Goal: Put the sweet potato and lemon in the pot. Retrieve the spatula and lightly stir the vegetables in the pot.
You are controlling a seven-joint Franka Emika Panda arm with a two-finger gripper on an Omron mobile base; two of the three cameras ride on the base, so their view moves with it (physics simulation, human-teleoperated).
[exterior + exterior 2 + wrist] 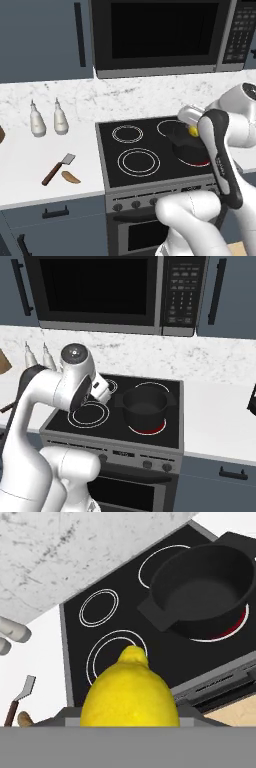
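Observation:
The lemon [129, 697] fills the bottom of the hand view, bright yellow, with my gripper [191, 125] shut on it above the stove. In the left base view the lemon [193, 132] peeks out beside my forearm, over the rim of the dark pot [181, 141]. The pot [145, 406] stands empty on the front right burner, and in the hand view the pot [205, 592] lies up and to the right of the lemon. The sweet potato [70, 177] lies on the white counter left of the stove, next to the spatula [57, 169].
The burner under the pot glows red [150, 430]. Two white bottles [37, 121] stand at the back of the left counter. A microwave [160, 35] hangs above the black stovetop [132, 145]. My own forearm [220, 150] hides part of the pot in the left base view.

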